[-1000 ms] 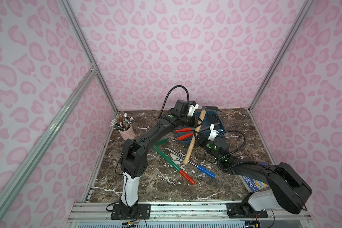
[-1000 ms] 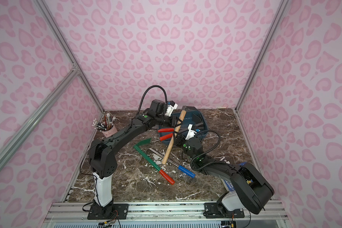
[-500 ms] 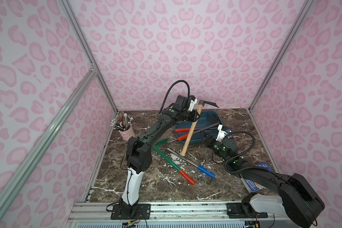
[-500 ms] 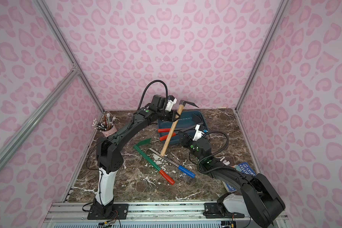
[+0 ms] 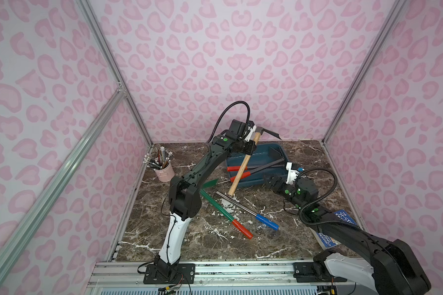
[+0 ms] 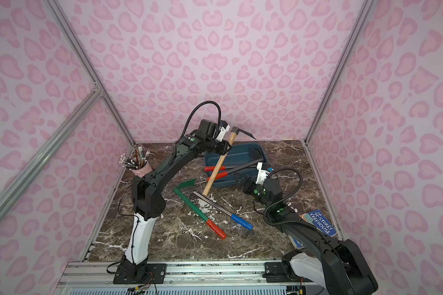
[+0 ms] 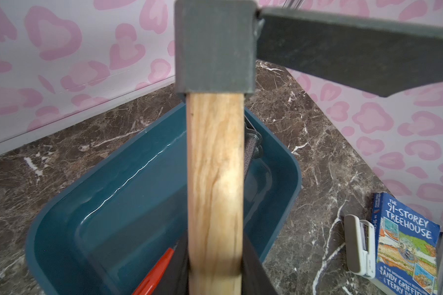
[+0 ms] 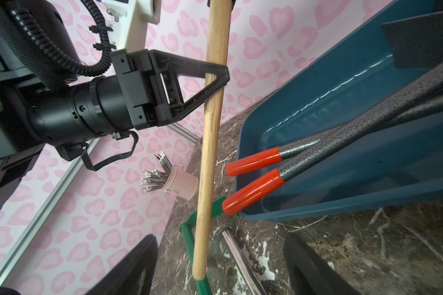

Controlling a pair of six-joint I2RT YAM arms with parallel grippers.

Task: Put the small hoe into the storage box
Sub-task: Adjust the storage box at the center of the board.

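Left gripper (image 5: 251, 146) clamped on the hoe (image 5: 243, 163), jaws pinching the wooden handle a bit below the head. Hoe is held up at a slant: dark head and blade up above the middle of the box's far edge, handle crossing over the box's left end and running down toward the worktop (image 5: 189, 237). Handle's lower end sits by the end of the steel tool with the blue grip (image 5: 246, 209); can't tell if it touches. So the hoe is over the box, not in it.

Right gripper (image 5: 270, 180) low, just off the near right corner of the box, jaws wide apart, gripping nothing, apart from the handle.

In the box: two dark tools with red grips (image 8: 253, 163), the grips poking out over the left rim. Green tool with a red grip (image 5: 220, 209) lies beside the steel one, in front of the box. Pink cup of pencils (image 5: 164, 172) at the far left edge. Blue book (image 6: 320, 222) near the right edge, beside the right arm.
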